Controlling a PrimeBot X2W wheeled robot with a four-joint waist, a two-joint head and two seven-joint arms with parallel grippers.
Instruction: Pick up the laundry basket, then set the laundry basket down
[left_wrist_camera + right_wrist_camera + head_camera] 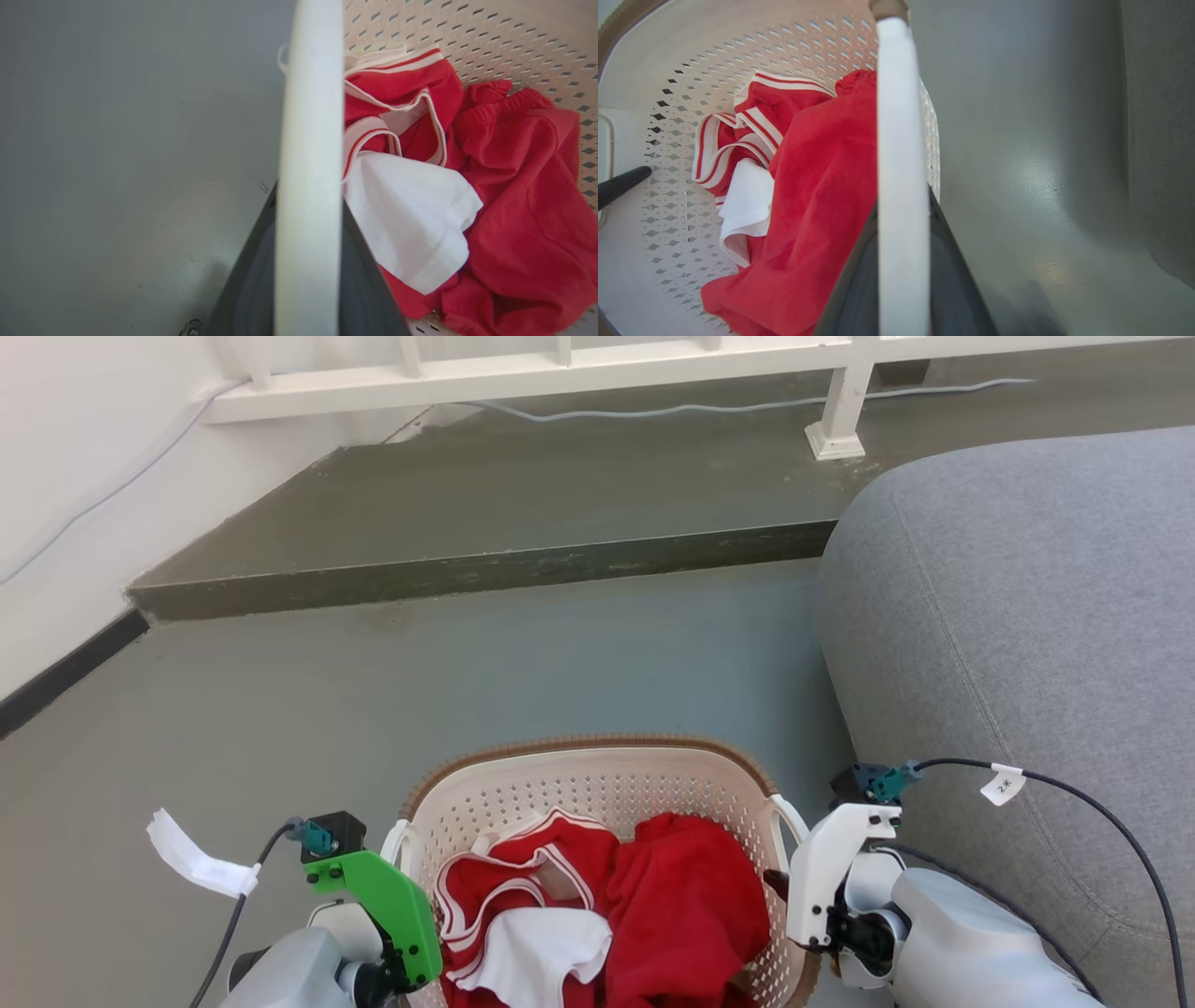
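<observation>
The laundry basket [597, 784] sits low in the middle of the head view. It is cream and perforated with a brown rim, and red and white clothes [597, 915] lie in it. My left gripper [403, 933], on a green mount, is shut on the basket's left handle [308, 140], with a dark finger on each side of the white bar. My right gripper [801, 896], on a white mount, is shut on the right handle [901, 140] the same way. A dark fingertip [621, 184] of the left gripper shows at the far wall. I cannot tell whether the basket touches the floor.
A grey upholstered seat [1027, 616] stands close on the right, just beyond my right arm. A raised dark step [485, 569] crosses ahead, with a white railing [560, 373] and a cable behind it. A white wall [56, 523] runs along the left. Grey floor [373, 691] lies between.
</observation>
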